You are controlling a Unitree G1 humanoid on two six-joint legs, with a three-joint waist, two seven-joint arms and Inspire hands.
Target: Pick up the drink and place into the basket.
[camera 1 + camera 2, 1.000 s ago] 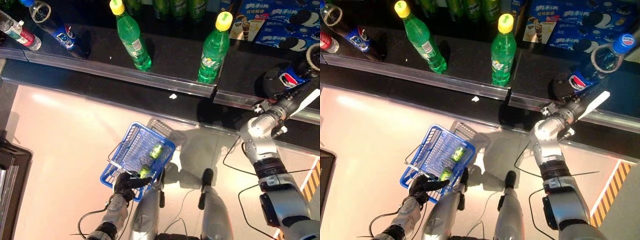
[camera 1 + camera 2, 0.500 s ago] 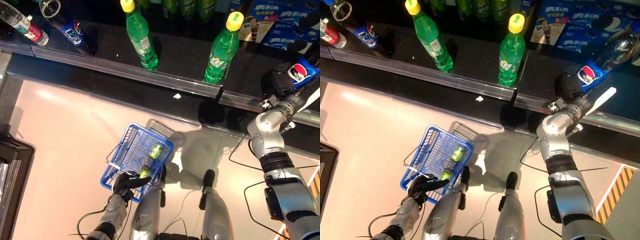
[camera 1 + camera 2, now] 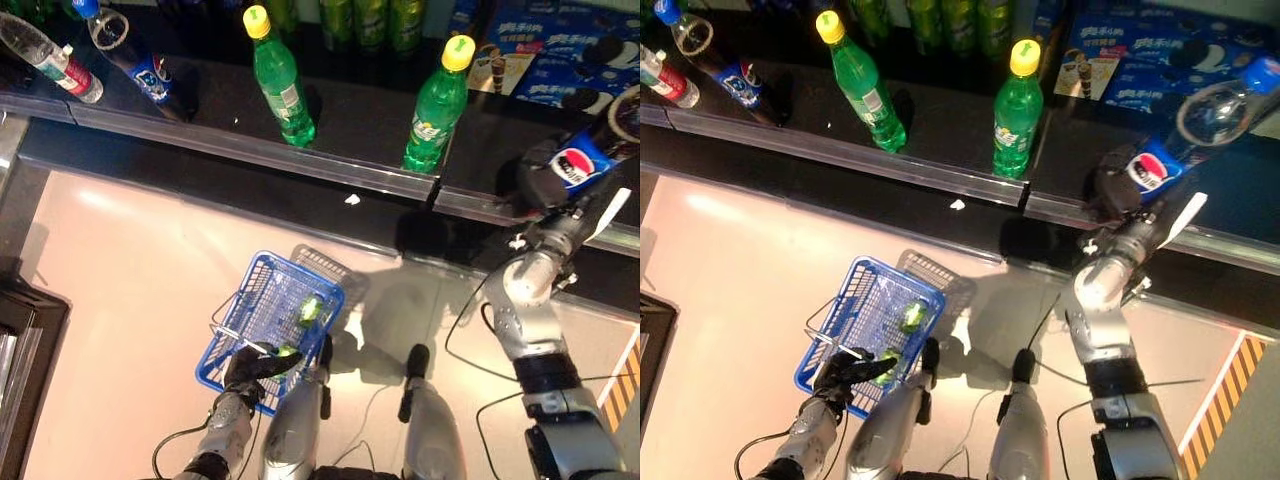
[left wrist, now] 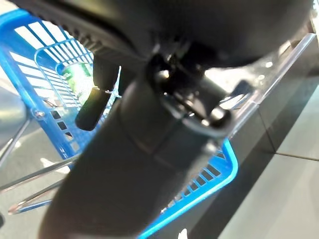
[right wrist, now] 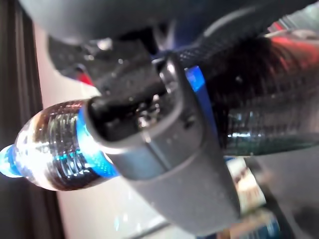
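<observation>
Right robot hand (image 3: 1118,192) grasps the cola bottle (image 3: 1200,128) on the shelf (image 3: 940,130), well apart from the basket (image 3: 855,300). Left robot hand (image 3: 845,372) clenches the basket's handle; transfer and placing remain.

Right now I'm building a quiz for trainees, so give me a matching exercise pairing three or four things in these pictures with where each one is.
Things:
1. dark cola bottle with blue label
2. blue wire basket
3. two green plastic bottles with yellow caps
4. small green cans

Places:
A. standing on the black shelf
B. held in the left robot hand
C. lying inside the basket
D. gripped by the right robot hand

Pairs: 1-D, 2-B, 3-A, 4-C
</observation>
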